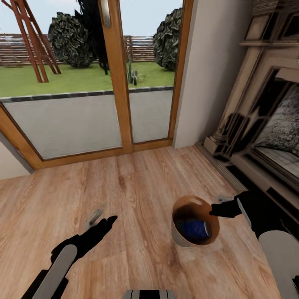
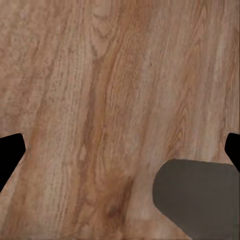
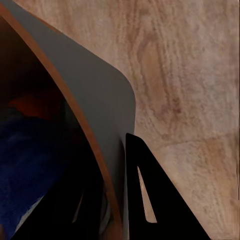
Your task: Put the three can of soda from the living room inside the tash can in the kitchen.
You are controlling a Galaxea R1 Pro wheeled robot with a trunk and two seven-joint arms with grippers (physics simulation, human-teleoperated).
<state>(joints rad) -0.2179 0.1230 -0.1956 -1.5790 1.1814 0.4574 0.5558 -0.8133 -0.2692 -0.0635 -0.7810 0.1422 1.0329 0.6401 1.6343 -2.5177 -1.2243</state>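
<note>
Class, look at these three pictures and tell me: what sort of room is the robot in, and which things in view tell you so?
Probably a living room. A fireplace stands at the right, wood-framed glass doors open onto a garden, and the floor is light wood plank. A small bucket with a blue can inside hangs from the robot's right gripper.

The tash can [image 1: 195, 222] hangs from the robot's right gripper before the glass doors [image 1: 83, 79], fireplace [image 1: 265, 120] to its right.

Blue can [image 1: 194, 231] half-hidden (bucket shadow)
</note>
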